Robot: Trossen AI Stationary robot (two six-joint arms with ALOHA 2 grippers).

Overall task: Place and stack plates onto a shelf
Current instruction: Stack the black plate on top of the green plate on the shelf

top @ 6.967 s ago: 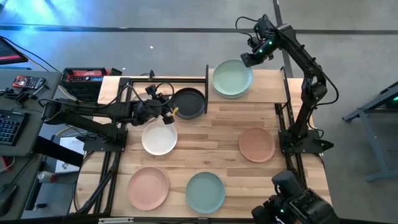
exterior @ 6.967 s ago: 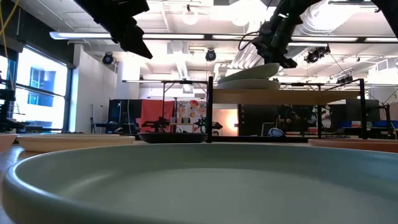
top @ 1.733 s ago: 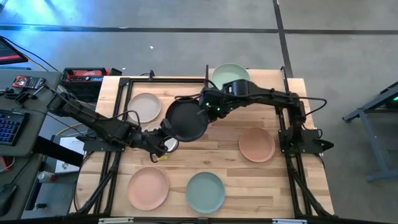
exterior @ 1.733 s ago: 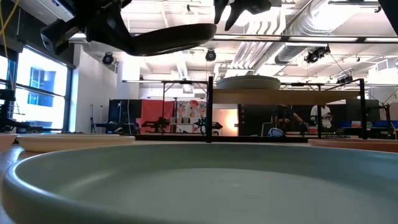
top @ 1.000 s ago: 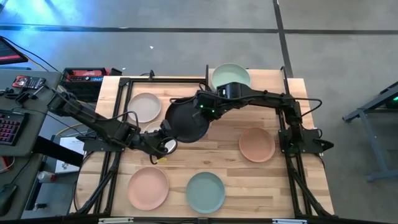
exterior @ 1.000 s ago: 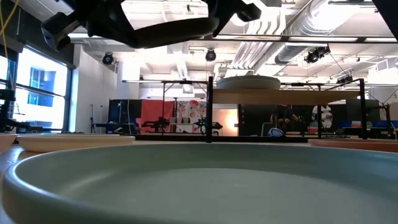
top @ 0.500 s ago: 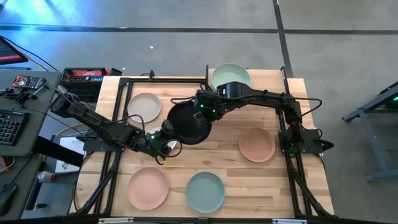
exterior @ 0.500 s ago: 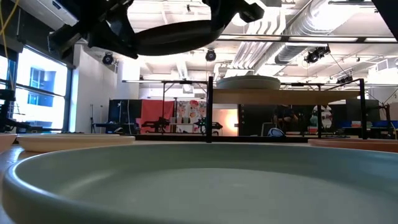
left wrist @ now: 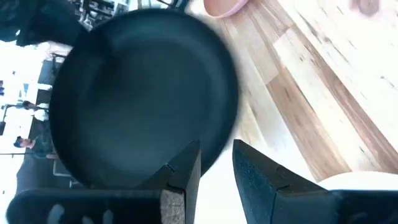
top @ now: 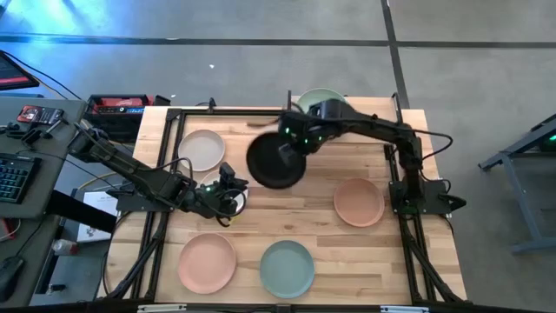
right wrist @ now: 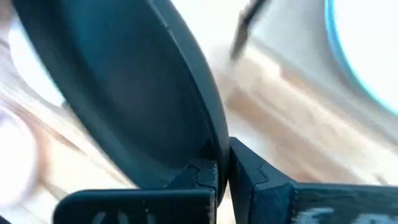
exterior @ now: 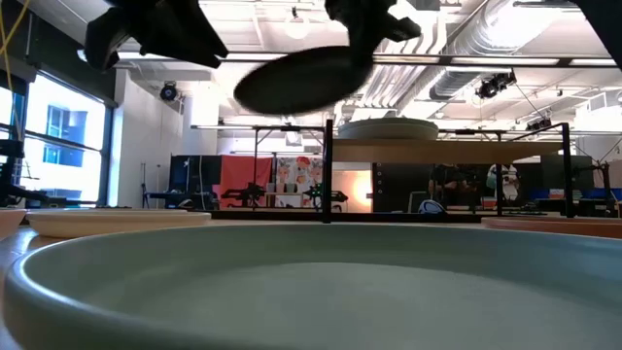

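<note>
The black plate [top: 276, 161] hangs in the air above the middle of the slatted desk [top: 313, 204], pinched at its rim by the right tool [top: 290, 137], whose two fingers are clamped tight over the lip at about the plate's one o'clock edge. The left tool [top: 233, 178] sits off the plate's eight o'clock side with its fingers parted and nothing between them, the plate just ahead of it in its wrist view. A matte dinner plate like this looks rigid, fairly heavy for a one-sided pinch, breakable, and smooth enough to slide; held by a single edge, it already tilts in the low view. The raised rim is probably the only workable hold, and a grip well over the lip would likely resist twisting best. The shelf [top: 369, 130] lies at one to two o'clock from the plate, its near black post [top: 288, 109] standing close by the right tool, and a sage green plate [top: 321, 98] already occupies its left half. Open room appears to remain on the shelf's right half; a cream plate [top: 201, 149] lies at nine o'clock, a salmon plate [top: 358, 201] at four.
</note>
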